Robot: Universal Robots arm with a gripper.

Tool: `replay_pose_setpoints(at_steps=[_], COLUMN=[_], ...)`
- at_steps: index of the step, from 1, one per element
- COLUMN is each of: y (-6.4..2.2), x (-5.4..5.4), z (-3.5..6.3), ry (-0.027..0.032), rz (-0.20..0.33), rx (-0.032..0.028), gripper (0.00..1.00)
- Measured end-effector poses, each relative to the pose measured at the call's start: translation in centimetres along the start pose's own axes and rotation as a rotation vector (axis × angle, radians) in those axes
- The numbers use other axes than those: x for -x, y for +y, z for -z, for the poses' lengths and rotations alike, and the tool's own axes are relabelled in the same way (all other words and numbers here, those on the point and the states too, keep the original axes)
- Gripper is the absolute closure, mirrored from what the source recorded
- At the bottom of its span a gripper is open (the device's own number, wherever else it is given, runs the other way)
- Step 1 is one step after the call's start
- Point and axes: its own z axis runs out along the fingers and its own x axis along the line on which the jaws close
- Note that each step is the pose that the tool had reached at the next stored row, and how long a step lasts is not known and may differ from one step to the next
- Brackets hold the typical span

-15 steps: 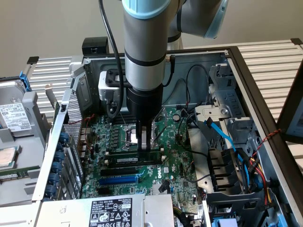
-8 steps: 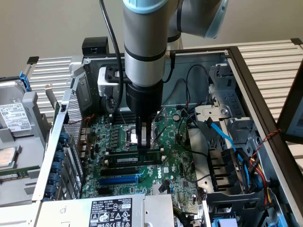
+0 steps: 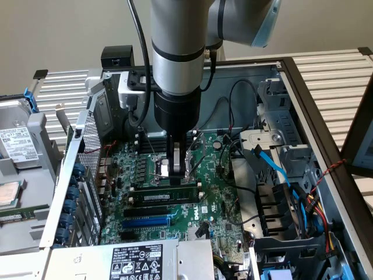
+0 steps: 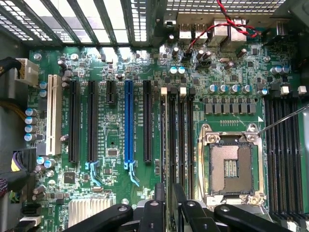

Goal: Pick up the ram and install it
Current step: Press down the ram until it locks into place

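Observation:
The ram (image 3: 166, 196) is a thin green stick with black chips and a white label. It stands on edge in a long slot on the green motherboard (image 3: 218, 201), inside the open computer case. My gripper (image 3: 178, 174) points straight down just above the stick's right half. Whether it touches the stick I cannot tell. In the wrist view my gripper (image 4: 169, 195) has its two dark fingers (image 4: 159, 203) apart, straddling the row of long black memory slots (image 4: 174, 135). The jaws are open and nothing is lifted.
The bare CPU socket (image 4: 231, 164) lies beside the memory slots. A blue expansion slot (image 3: 145, 221) and black ones run parallel nearby. Cables, including a blue one (image 3: 274, 166), and a drive cage (image 3: 274, 146) crowd the exterior view's right. A labelled power supply (image 3: 140, 259) sits in front.

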Motion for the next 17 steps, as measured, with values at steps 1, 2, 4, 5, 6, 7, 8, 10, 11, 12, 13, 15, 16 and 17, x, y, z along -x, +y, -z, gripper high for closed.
replay_pose_setpoints(at_steps=[1, 2, 4, 5, 6, 7, 8, 10, 11, 12, 13, 15, 16, 17], y=[0.0, 0.0, 0.0, 0.0, 0.0, 0.0, 0.0, 0.0, 0.0, 0.0, 0.0, 0.0, 0.0, -0.04], x=[0.0, 0.0, 0.0, 0.0, 0.0, 0.0, 0.0, 0.0, 0.0, 0.0, 0.0, 0.0, 0.04, 0.07], z=[0.0, 0.0, 0.0, 0.0, 0.0, 0.0, 0.0, 0.0, 0.0, 0.0, 0.0, 0.0, 0.01, 0.01], ry=[0.0, 0.0, 0.0, 0.0, 0.0, 0.0, 0.0, 0.0, 0.0, 0.0, 0.0, 0.0, 0.0006, 0.0009], rz=[0.0, 0.0, 0.0, 0.0, 0.0, 0.0, 0.0, 0.0, 0.0, 0.0, 0.0, 0.0, 0.0, 0.003], rx=[0.0, 0.0, 0.0, 0.0, 0.0, 0.0, 0.0, 0.0, 0.0, 0.0, 0.0, 0.0, 0.0001, 0.0002], gripper=[0.79, 0.79, 0.79, 0.79, 0.79, 0.79, 0.79, 0.81, 0.81, 0.88, 0.88, 0.88, 0.88, 0.88])
